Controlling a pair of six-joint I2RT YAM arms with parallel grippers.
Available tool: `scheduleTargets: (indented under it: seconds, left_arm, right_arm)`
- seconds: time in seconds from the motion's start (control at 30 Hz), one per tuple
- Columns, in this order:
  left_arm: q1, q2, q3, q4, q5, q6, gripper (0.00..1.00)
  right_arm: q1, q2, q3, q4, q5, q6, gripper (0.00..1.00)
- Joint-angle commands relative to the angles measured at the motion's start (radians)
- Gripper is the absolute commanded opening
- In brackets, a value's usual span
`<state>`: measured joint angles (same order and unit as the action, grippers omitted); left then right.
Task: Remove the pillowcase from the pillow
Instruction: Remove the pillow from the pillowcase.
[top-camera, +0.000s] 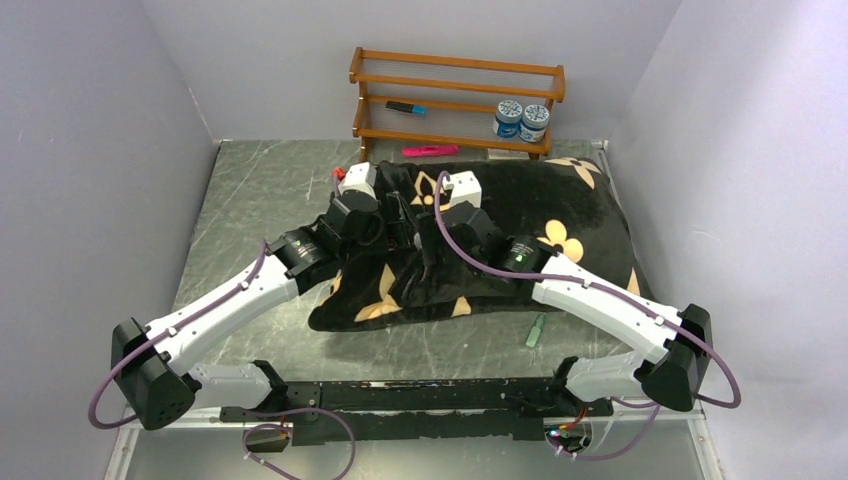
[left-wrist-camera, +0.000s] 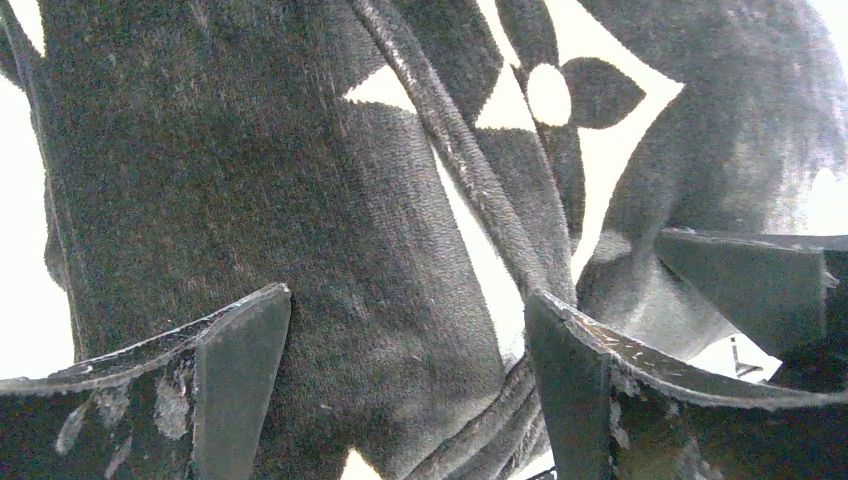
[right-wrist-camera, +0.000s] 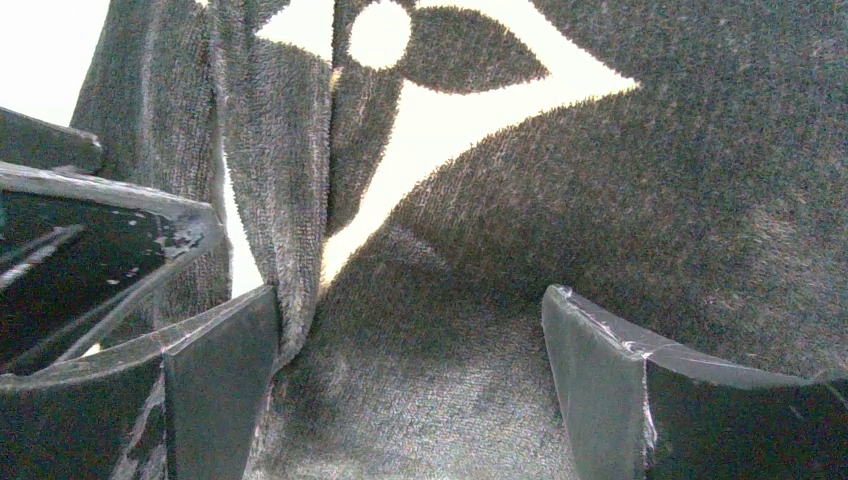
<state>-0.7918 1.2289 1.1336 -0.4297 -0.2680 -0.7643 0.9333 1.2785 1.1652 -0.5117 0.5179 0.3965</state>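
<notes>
Left gripper and right gripper, both wide apart, seek a hold on the pillowcase. Next, I think: pinch and pull.

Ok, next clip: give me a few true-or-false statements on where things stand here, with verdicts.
1. The left tool and the right tool are both open over the pillowcase. True.
2. The pillowcase lies flat and emptied. False: it is plump and filled.
3. Two jars stand on the wooden rack at the back. True.
4. The pink marker lies on the rack. False: it lies on the table in front of the rack.
</notes>
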Motion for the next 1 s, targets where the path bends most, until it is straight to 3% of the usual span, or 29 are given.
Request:
scheduleTargets:
  seconds: [0.0, 0.43, 0.97]
  left_arm:
    - [-0.03, 0.006, 0.038, -0.014, -0.106, 0.0, 0.91]
    - [-0.058, 0.033, 0.013, -0.134, -0.226, 0.039, 0.89]
    - [-0.038, -0.144, -0.202, -0.382, -0.396, -0.062, 0.6]
  right_arm:
    - [-0.011, -0.021, -0.015, 0.019, -0.022, 0.008, 1.0]
    - [-0.016, -0.003, -0.011, 0.028, -0.058, -0.027, 0.99]
    - [-0.055, -0.015, -0.01, 0.029, -0.105, -0.05, 0.95]
